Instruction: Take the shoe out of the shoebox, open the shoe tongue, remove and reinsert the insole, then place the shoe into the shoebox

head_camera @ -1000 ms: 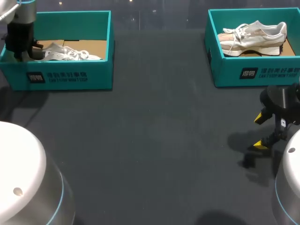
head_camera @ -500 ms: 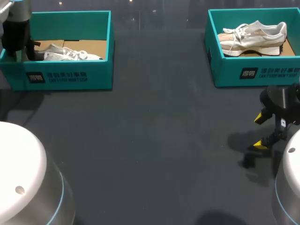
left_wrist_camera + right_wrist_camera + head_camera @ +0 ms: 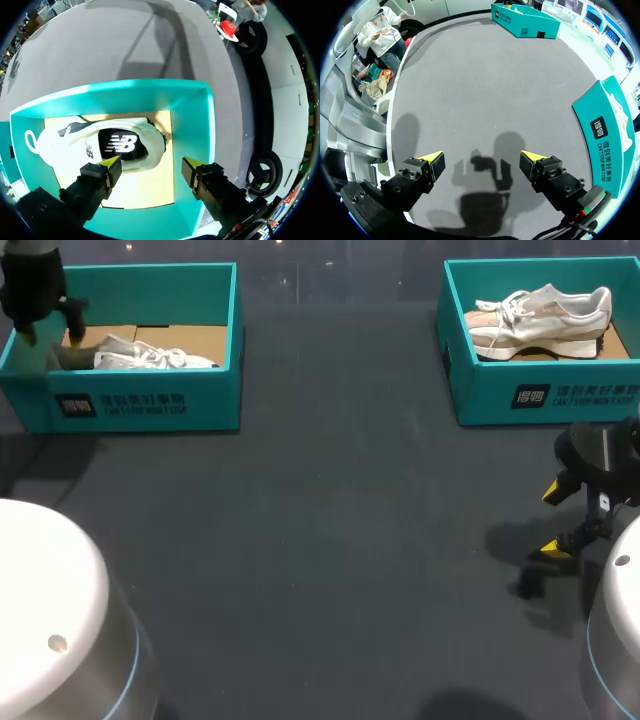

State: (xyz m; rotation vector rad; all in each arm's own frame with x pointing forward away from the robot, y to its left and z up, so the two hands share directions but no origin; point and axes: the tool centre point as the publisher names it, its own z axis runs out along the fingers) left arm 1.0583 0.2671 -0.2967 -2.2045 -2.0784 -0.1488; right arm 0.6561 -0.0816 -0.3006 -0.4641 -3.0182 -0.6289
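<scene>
The white shoe (image 3: 150, 356) lies inside the left shoebox (image 3: 140, 405), on its brown cardboard floor, and the left gripper has just let go of it. The left gripper (image 3: 40, 308) hangs over the end of that box where the heel is. Its two yellow-tipped fingers are spread apart and hold nothing. In the left wrist view, the heel sits just ahead of the gap between the fingers. One finger is over the shoe's side edge, near the dark insole (image 3: 122, 145), and the other is over bare floor close to the box wall. I think the step now is to leave the shoe in the box and draw the gripper up and away. To do it well, the gripper should move a little forward and go straight down, so one finger slips into the heel opening and the other goes behind the heel. It should keep off the box wall, which is close on that side — a bump could push the whole box. It should also stay open, so the shoe stays in the box. The right gripper (image 3: 556, 520) hangs low over the dark table (image 3: 330, 540), near the other shoebox (image 3: 540, 395), which has a second shoe (image 3: 540, 310) in it. Its fingers are wide apart too and hold nothing.
</scene>
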